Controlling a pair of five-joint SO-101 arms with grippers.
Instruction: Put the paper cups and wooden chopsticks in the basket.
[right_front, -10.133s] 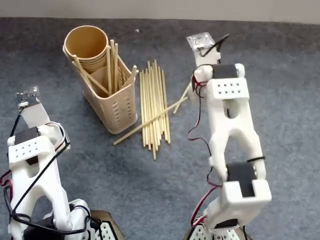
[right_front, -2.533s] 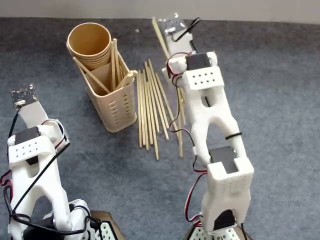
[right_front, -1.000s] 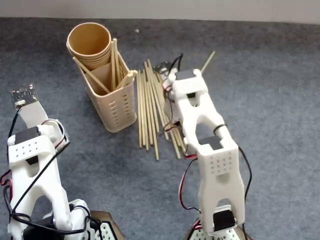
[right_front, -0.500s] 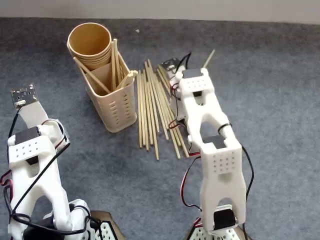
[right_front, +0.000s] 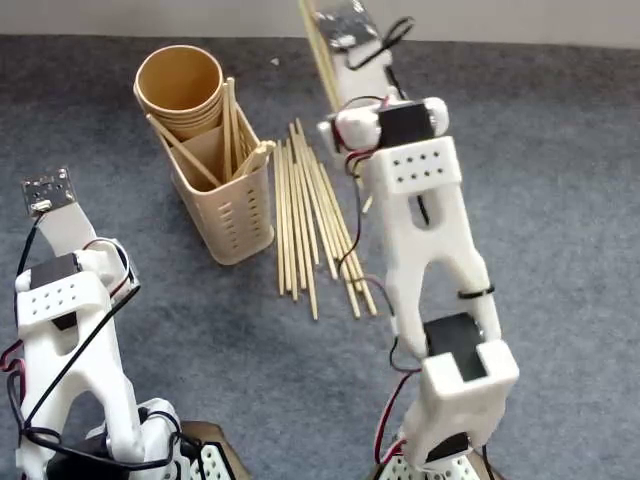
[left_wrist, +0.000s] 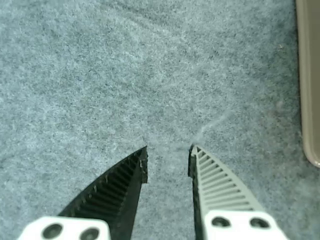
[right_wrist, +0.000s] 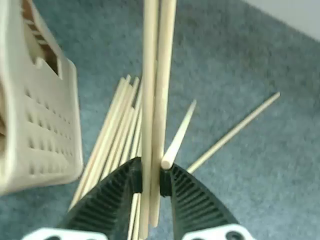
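Up from the heap on the floor, where it was half a second ago, the right gripper (right_wrist: 151, 177) has risen toward the far edge of the high view, and its fingers are clamped on a pair of chopsticks (right_wrist: 157, 75). The pair runs straight out past the fingertips, the two sticks side by side and touching. Below them the loose chopsticks (right_front: 310, 220) lie in a rough bundle on the grey carpet (right_front: 560, 200), just beside the basket (right_front: 235, 215) and roughly parallel to its long side. One single stick (right_wrist: 235, 131) lies at an angle, apart from the bundle on the side away from the basket. The basket stands upright, and the paper cups (right_front: 180, 85) sit nested in a stack in its far compartment, their rims well above the wall. Several more sticks (right_front: 228, 125) lean in the nearer compartment, their tips poking out over the rim, and one crosses diagonally in front of the cups. The left arm (right_front: 65, 300) has not shifted across the earlier frames. The left gripper (left_wrist: 167, 160) hangs over bare carpet with its fingers apart and nothing between them — the basket's pale wall just shows at the edge of its wrist view.
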